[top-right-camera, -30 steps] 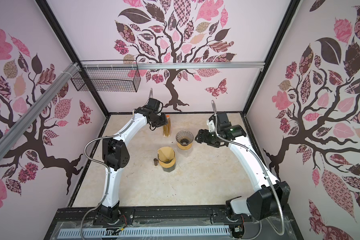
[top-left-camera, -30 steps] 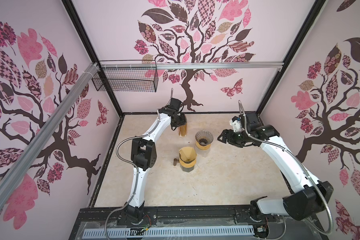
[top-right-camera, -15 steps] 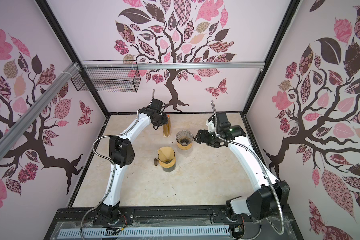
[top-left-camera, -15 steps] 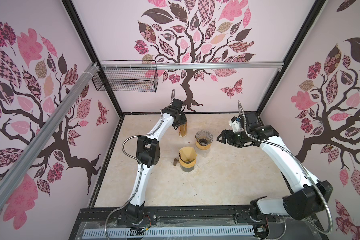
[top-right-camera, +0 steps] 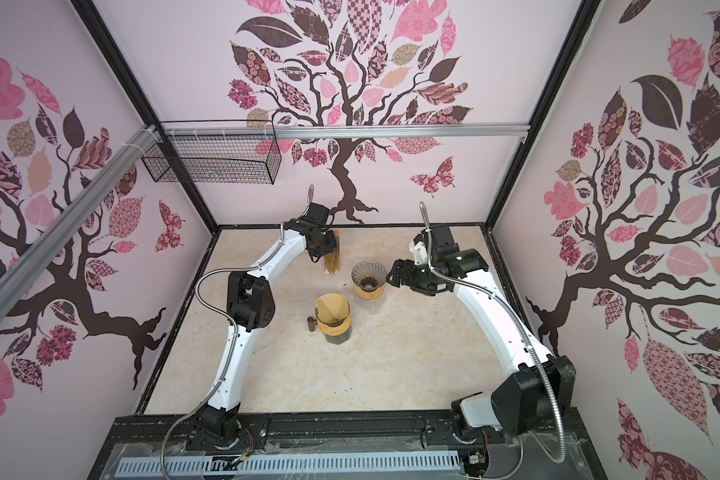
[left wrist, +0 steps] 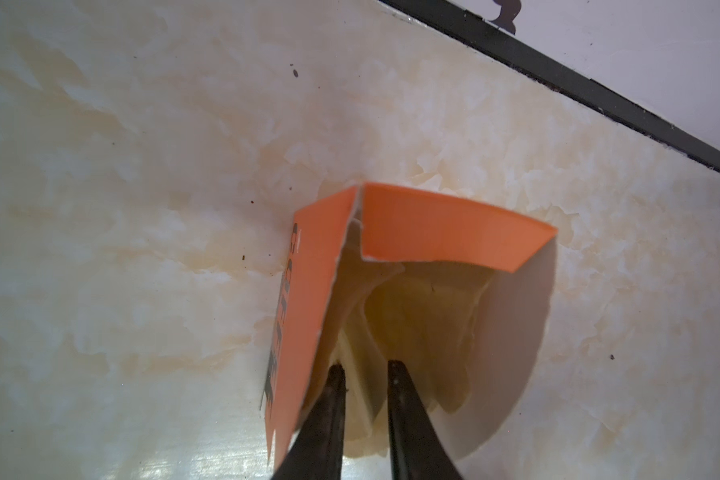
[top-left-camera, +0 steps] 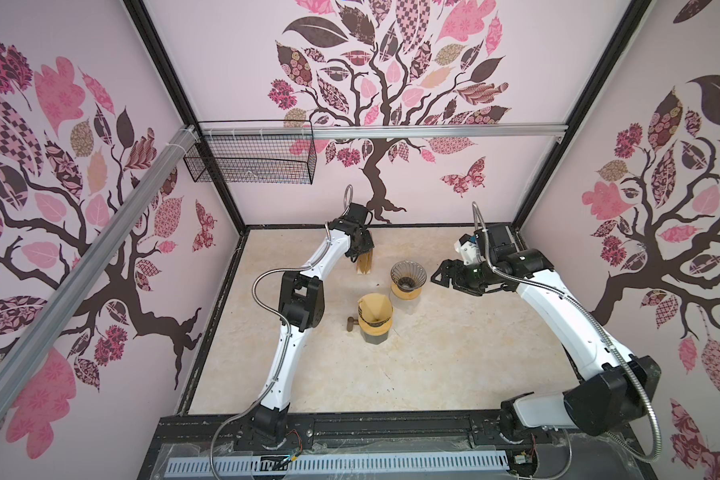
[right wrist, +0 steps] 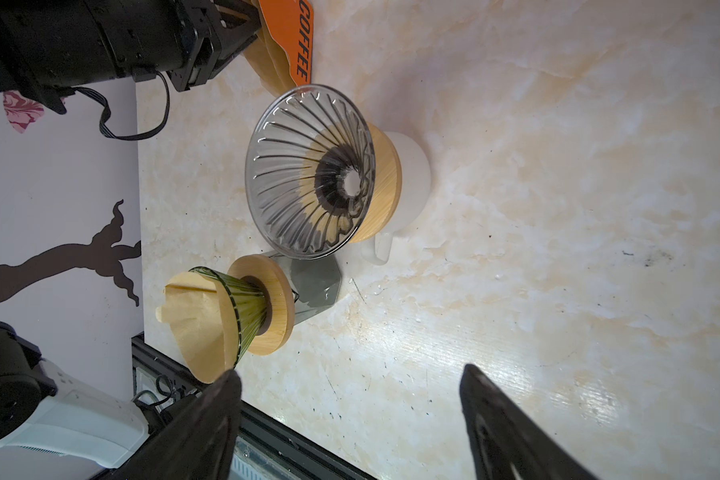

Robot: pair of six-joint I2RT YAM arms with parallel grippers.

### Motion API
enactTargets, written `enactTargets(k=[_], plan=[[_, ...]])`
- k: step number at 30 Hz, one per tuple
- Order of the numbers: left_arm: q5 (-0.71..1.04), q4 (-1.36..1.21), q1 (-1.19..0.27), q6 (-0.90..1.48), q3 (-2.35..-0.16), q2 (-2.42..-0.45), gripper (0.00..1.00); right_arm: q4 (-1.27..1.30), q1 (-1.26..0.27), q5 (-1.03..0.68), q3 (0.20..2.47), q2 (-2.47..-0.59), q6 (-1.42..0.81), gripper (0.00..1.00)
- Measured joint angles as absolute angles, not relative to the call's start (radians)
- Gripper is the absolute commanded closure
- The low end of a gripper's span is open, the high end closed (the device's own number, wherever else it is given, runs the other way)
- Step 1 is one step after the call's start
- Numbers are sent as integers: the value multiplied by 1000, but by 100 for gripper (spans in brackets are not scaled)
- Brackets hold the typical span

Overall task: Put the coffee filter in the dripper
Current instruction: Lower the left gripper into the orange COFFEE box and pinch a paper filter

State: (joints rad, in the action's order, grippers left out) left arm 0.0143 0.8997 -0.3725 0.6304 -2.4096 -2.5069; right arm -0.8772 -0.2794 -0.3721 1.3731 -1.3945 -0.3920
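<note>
Orange card marks the spot: in both top views the filter packet point(top-left-camera: 366, 262) point(top-right-camera: 332, 261) stands upright at the back of the desk point(top-left-camera: 433, 357), with the left hand point(top-left-camera: 360, 249) point(top-right-camera: 325, 248) reaching down into its open top. Over the past second the left arm's elbow point(top-left-camera: 300, 299) has shifted slightly toward the middle, while the hand has held its place at the packet. Apart from the packet, the empty glass dripper point(top-left-camera: 408, 275) point(top-right-camera: 368, 279) waits on its wooden collar. The right hand point(top-left-camera: 441, 277) point(top-right-camera: 396, 275) hovers just beside it, much as it did a second ago. Nearer the front, a second dripper point(top-left-camera: 375, 311) point(top-right-camera: 333, 312) already wears a paper cone.

From the left wrist, the left hand point(left wrist: 366, 368) shows its jaws drawn in to a narrow gap astride a pale paper edge of the coffee filter point(left wrist: 425, 316), which is still inside the packet. Whether they already pinch it cannot be told. The pick appears to be closing, so lifting a filter out would come next.

From the right wrist, the right hand point(right wrist: 350, 374) is spread wide and empty, facing the glass dripper point(right wrist: 308, 178), probably ready to steady it.
</note>
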Motion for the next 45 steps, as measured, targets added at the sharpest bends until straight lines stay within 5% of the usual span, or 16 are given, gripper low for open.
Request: enactTargets(k=[16,18,45], plan=[[3,877,-373,632,-2415,-2507,80,-863,-279,-403,1362,-1419,-392,15],[-1,877,-373,632,-2415,-2507,81,-863,-279,-406,1362,-1419,-397,0],[-68,880,-373,624,-2415,-2530,100,-847,-280,-449,1347,-1419,-400,0]])
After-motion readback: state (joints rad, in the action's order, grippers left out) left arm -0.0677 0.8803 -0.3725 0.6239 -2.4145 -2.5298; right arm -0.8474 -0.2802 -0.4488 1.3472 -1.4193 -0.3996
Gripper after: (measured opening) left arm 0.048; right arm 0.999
